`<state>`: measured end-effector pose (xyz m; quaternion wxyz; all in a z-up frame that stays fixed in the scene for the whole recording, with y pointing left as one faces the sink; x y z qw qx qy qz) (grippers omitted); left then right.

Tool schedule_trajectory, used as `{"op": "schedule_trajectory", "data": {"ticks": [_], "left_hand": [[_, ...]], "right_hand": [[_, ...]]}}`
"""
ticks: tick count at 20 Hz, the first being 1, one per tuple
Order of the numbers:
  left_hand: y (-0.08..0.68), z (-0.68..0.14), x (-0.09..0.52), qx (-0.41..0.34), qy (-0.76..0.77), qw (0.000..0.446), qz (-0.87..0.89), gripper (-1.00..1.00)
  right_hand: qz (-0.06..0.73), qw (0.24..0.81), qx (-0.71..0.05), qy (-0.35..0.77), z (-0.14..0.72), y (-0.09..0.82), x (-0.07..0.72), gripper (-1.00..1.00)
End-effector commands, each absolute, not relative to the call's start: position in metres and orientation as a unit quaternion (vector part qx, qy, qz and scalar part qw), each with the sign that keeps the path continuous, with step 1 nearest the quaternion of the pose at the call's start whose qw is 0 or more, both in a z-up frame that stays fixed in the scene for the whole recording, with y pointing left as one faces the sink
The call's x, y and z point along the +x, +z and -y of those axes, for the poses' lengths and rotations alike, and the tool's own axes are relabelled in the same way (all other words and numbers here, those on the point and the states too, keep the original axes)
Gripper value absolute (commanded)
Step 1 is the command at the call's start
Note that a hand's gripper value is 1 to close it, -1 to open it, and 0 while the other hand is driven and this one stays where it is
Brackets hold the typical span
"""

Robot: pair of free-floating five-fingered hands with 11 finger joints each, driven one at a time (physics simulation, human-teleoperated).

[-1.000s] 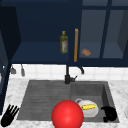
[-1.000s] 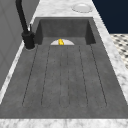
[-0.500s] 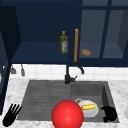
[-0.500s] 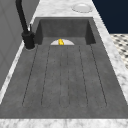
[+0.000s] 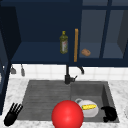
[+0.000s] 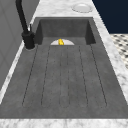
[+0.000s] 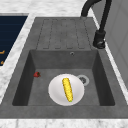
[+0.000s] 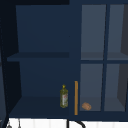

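Working at the plate (image 5: 93, 113) falls to the right hand (image 5: 110, 113), which is held up in front of and above the sink (image 5: 106, 91), clenched, with nothing in it as far as I can judge. The plate lies below and to that hand's left, on the basin floor, and the knuckles do not touch its rim. The corn cob (image 5: 89, 107) lies loose across the middle of the plate, also to the hand's left and slightly beyond it.

To do this well, I judge that the fingers should uncurl before they close in, then come under or over the near rim and not across the cob, which looks free to roll. The basin wall stands close on the plate's right, so there is little room to swing; a short approach down and leftward suits best. Any lift should keep the plate flat.

A large red ball (image 5: 67, 115) sits further left, past the plate. The left hand (image 5: 11, 115) floats beyond it over the bench (image 5: 120, 86) edge, fingers straight and spread, well apart from everything.
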<state>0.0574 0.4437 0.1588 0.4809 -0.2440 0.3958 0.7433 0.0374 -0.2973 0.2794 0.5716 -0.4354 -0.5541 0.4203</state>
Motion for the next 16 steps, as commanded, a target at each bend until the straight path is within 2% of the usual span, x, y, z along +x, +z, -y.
{"op": "schedule_trajectory", "data": {"ticks": [1,16], "left_hand": [[0.159,-0.443,0.059,-0.201,0.74,0.462,-0.445,-1.0],[0.158,-0.414,0.087,-0.171,0.775,0.388,-0.469,-1.0]], "right_hand": [[0.554,0.572,-0.435,0.42,0.297,0.279,0.037,0.0],[0.554,0.572,-0.435,0.42,0.297,0.279,0.037,0.0]]}}
